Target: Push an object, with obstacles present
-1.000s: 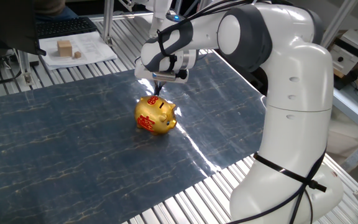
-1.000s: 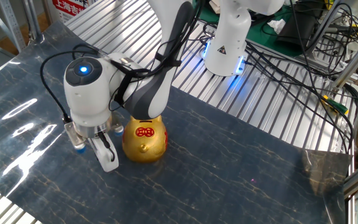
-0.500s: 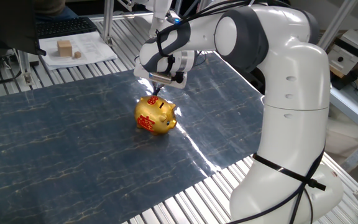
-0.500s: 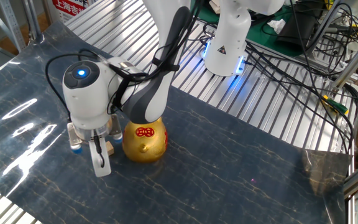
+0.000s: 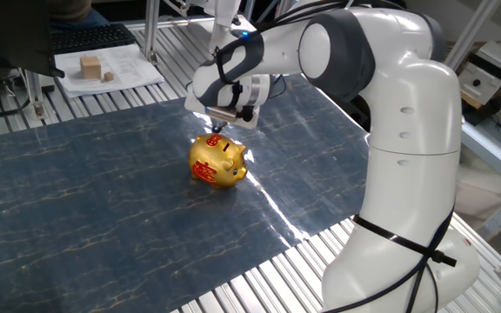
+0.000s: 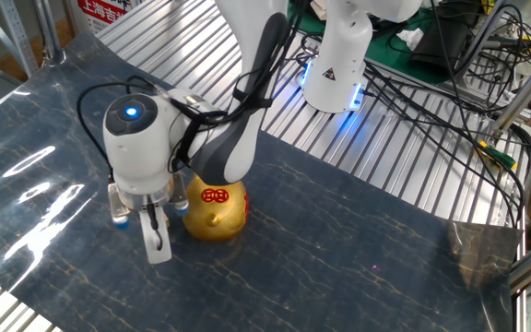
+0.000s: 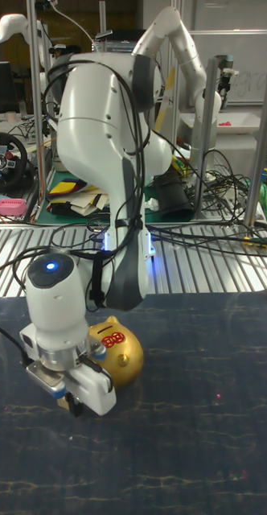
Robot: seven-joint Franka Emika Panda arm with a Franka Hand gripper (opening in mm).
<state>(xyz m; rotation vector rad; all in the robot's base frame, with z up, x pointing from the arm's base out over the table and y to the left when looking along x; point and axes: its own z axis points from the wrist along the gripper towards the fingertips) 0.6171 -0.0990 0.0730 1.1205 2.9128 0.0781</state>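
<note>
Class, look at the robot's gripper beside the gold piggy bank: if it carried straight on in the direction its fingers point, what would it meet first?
The gripper points straight down, so it would most likely meet the dark mat first, just beside the gold piggy bank. No cube shows beneath it.

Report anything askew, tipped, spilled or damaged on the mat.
Nothing stands out. The gold piggy bank stands upright on the dark mat, undamaged, with the gripper low beside it. No spill shows.

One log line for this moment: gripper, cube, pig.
gripper: low on mat, jaws look closed | gold piggy bank: upright, right beside gripper | tan cubes: visible on paper in background | contact: cannot tell
</note>
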